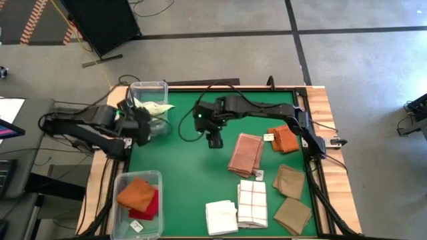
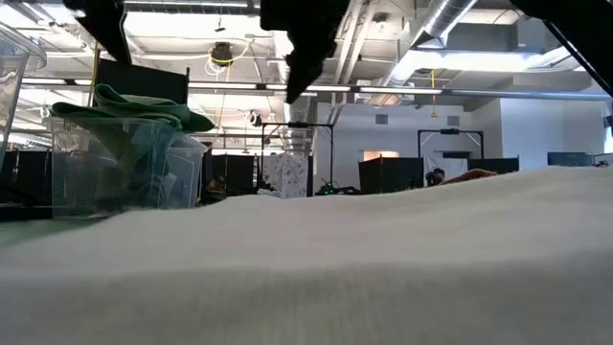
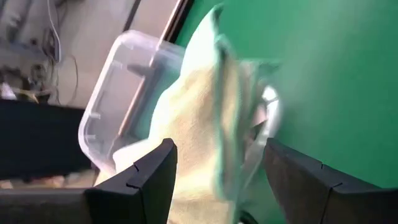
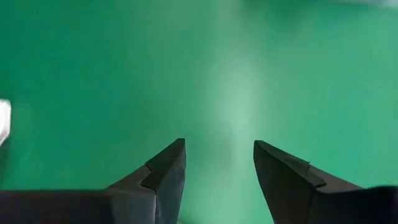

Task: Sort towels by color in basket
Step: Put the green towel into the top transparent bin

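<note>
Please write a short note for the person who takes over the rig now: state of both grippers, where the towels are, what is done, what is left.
Left gripper: open, at the far clear bin, pale green towel draped in that bin below its fingers, not gripped.
Right gripper: open, empty, over bare green mat mid-table.
Done: rust-orange towel and red towel lie in the near clear bin; pale green in the far one.
Left on the mat: salmon pink towel, orange towel, white towel, white-checked towel, two tan towels.
</note>
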### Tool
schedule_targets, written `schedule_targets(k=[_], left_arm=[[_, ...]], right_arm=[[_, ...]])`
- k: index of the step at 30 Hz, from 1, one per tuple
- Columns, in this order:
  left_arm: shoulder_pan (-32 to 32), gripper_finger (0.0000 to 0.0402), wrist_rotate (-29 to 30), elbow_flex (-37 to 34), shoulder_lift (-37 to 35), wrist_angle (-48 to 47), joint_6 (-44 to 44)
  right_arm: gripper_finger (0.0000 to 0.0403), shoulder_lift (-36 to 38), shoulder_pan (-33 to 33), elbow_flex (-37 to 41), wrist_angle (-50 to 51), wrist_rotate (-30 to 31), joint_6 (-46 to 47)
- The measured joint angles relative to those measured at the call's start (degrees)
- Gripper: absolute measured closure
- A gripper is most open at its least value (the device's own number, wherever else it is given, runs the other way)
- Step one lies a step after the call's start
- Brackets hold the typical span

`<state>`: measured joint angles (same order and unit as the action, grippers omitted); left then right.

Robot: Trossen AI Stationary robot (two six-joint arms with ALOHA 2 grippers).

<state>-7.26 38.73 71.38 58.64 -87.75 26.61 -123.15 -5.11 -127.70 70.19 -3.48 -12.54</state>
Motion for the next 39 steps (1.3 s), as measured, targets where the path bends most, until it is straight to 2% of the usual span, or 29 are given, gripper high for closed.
schedule_targets(k=[8, 14, 23, 27, 36, 39], left_arm=[[18.6, 0.0176, -10.6, -6.1, -3.0, 11.7, -18.2], [30.6, 0.0176, -12.3, -9.2, 0.3, 16.6, -28.2], [45.5, 0.0176, -22.0, -11.9, 7.3, 26.3, -40.0], [50.4, 0.0176, -26.2, -12.4, 11.6, 28.9, -42.8], [56.8, 0.0176, -31.1, -12.2, 23.1, 30.1, -45.5], [57.0, 0.0176, -30.0, -11.6, 23.5, 31.2, -46.1]], right_arm=[[0.0189, 0.5, 3.6, 0.0, 10.6, 2.6, 5.1], [0.0189, 2.8, 8.1, 0.0, 16.0, 6.0, 9.4], [0.0188, 8.2, 17.2, 0.6, 19.8, 11.1, 18.7], [0.0189, 11.2, 22.0, 1.6, 19.8, 11.5, 23.8], [0.0188, 16.6, 32.0, 3.3, 19.9, 19.5, 35.1], [0.0188, 17.1, 34.9, 3.3, 19.9, 22.6, 37.8]])
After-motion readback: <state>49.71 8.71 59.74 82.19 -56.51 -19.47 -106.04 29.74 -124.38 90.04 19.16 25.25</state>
